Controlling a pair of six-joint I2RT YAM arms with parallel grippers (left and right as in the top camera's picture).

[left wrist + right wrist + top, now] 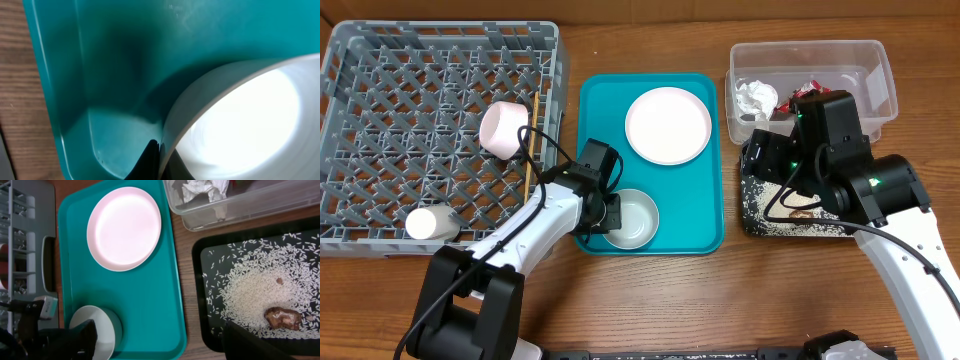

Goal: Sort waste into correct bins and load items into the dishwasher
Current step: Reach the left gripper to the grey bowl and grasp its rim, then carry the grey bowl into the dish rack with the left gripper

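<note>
Left gripper [159, 152]: clamped on the rim of the pale grey bowl [635, 218], a dark finger on either side of its wall. The bowl sits in the teal tray [705, 225], in the near corner on the rack side. A round white plate [668, 124] occupies the tray's far half.

Right gripper [159, 327]: jaws wide apart and holding nothing, over the black tray [199, 280] right of the teal tray. That tray carries loose rice [250, 290] and a brown food bit [282, 317].

The clear tub [880, 75], right of the teal tray's far end, holds the napkin [755, 97] and red wrapper [810, 88].

The dish rack [380, 120], left of the teal tray, holds a white cup [504, 130] on its side and chopsticks [532, 140].
</note>
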